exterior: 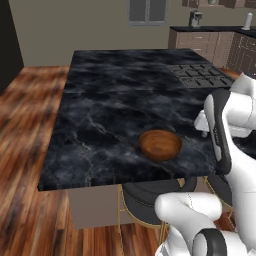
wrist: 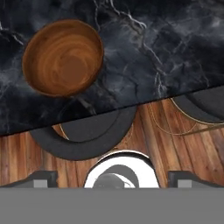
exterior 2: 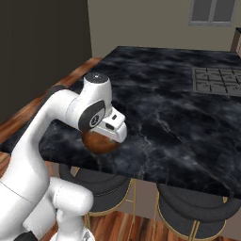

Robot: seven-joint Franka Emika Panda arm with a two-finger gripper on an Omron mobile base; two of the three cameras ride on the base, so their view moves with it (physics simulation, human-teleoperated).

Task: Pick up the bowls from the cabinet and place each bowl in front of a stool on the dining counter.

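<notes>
The reddish-brown wooden bowl [exterior: 160, 144] stands upright and empty on the dining counter [exterior: 115, 105], close to its near edge and right above a stool. It shows again in the right base view [exterior 2: 98, 143], half hidden by my hand, and in the hand view [wrist: 63, 57]. My gripper [wrist: 113, 178] hangs open a little above the counter edge, beside the bowl and off it, with nothing between its fingertips [wrist: 43, 177]. The cream-white bowl and the cabinet are out of view.
Two black round stools [exterior 2: 101, 183] [exterior 2: 197, 204] with gold legs tuck under the counter's near edge. A black gas cooktop [exterior: 200, 75] is set in the far right of the top. Wood floor [exterior: 25, 150] lies to the left; drawers [exterior: 200, 45] line the back wall.
</notes>
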